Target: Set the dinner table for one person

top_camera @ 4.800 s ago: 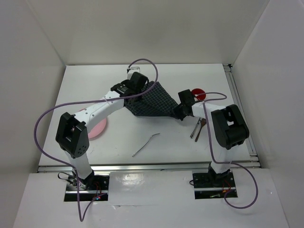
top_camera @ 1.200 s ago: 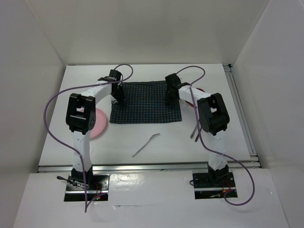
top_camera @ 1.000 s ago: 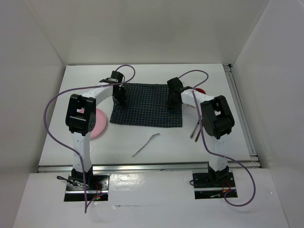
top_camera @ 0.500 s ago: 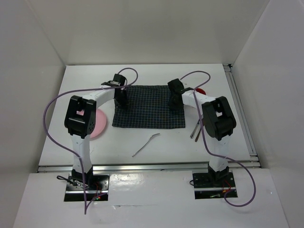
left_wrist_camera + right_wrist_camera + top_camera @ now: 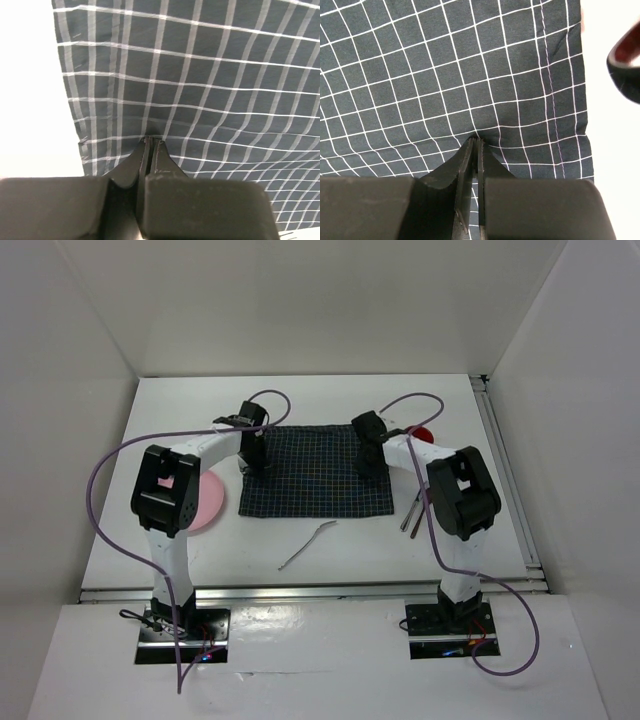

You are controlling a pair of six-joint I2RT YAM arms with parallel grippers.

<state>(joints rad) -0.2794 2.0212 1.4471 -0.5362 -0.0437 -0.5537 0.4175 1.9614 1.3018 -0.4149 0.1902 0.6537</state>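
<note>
Top external view showed the big white dinner table [image 5: 320, 400] filling the floor of the white box, with silver rails along its edges. A dark blue checked cloth mat [image 5: 315, 478] lay spread flat in the middle of it. The left gripper [image 5: 255, 456] was down on the mat near the middle of its left edge. The right gripper [image 5: 371, 462] was down on the mat near the middle of its right edge. A pink plate [image 5: 207, 502] sat on the table just left of the mat, partly hidden by the left arm. A small red bowl [image 5: 423, 432] sat just past the mat's far right corner. A thin bent silver utensil [image 5: 308, 543] lay on the table in front of the mat, apart from it. Two more utensils [image 5: 412, 514] lay to the right of the mat, close to the right arm. Left wrist view showed the left gripper [image 5: 151, 143] with its jaws pressed tight together, pinching a little fold of the cloth mat [image 5: 210, 75], and the cloth wrinkled at the tips. White dinner table [image 5: 25, 75] showed on the left past the mat's edge. Right wrist view showed the right gripper [image 5: 474, 143] with its jaws closed too, nipping the cloth mat [image 5: 445, 65] near its stitched hem. Bare dinner table [image 5: 612, 130] showed on the right, and the rim of the red bowl [image 5: 626, 75] poked in at the edge.
</note>
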